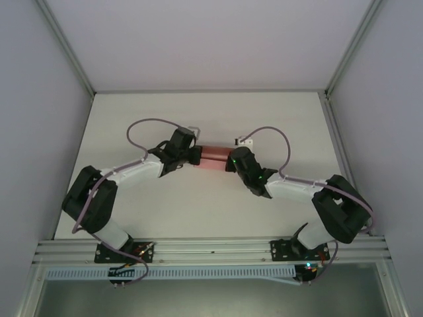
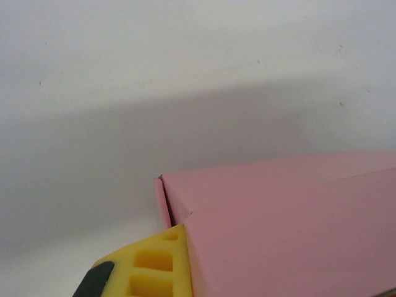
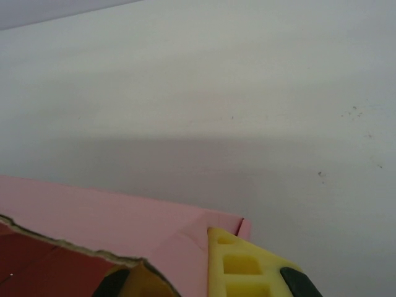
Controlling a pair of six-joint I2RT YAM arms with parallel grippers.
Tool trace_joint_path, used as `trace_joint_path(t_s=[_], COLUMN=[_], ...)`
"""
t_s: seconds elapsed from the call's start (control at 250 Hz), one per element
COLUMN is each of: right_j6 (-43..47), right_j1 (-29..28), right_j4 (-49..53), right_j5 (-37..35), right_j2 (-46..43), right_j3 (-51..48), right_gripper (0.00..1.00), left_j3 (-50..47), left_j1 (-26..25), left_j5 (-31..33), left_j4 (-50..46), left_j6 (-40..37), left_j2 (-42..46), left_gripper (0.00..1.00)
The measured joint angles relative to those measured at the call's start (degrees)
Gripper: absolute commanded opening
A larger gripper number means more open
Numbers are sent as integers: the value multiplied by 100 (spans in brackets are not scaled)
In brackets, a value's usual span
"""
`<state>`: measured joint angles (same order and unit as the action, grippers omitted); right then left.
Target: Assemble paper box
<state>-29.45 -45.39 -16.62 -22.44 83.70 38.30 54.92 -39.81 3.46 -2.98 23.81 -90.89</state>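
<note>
**Closing the ends**

Holds the paper box (image 1: 213, 157) at the middle of the table (image 1: 132, 125), pinched narrow at either end by left gripper (image 1: 193, 156) and right gripper (image 1: 231, 160). Seems folded already; calls next for freeing one end to tuck its flap

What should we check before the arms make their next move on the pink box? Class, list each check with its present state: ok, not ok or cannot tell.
1. Grip of the left gripper on the paper box: ok; its yellow finger lies against the pink wall.
2. Grip of the right gripper on the opposite end: ok.
3. Box folded into a long rectangular body, spanning the two grippers: ok.
4. End by the right gripper closed up: cannot tell; a raw card edge with a darker inside shows there.
5. Box lifted off the table: cannot tell.
</note>
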Motion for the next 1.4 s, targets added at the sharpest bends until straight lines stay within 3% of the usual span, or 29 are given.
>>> trace_joint_path(t_s=[0.132, 0.279, 0.399, 0.555, 0.823, 1.046, 1.25, 1.397], right_j6=[197, 605, 898, 1067, 1106, 1154, 1257, 1342], right_j1=[-275, -608, -844, -1051, -1429, -1585, -1740, -1910], right_j4=[-391, -691, -874, -999, -994, -942, -990, -1040], right_j5=[-310, -516, -599, -859, -1257, -1427, -1624, -1858], right_j2=[-297, -533, -592, -592, -592, -656, -660, -638], right_j3=[-492, -872, -1032, -1137, -1180, -1204, -1259, -1272], right_gripper=[0, 0, 0, 0, 0, 1, 2, 3], left_j3=[-525, -1021, -1307, -1373, -1364, -984, -846, -857], left_j1=[-184, -319, -382, -398, -417, -374, 173, 509], left_j5=[46, -197, -334, -431, -452, -212, -190, -664], left_j4=[291, 269, 81, -149, -678, -1338, -1602, -1464], left_j6=[-57, -57, 26, 107, 341, 846, 1572, 1902], left_j2=[385, 807, 1123, 1519, 2393, 2465, 2542, 2522], left_gripper=[14, 51, 66, 99, 100, 100, 100, 100])
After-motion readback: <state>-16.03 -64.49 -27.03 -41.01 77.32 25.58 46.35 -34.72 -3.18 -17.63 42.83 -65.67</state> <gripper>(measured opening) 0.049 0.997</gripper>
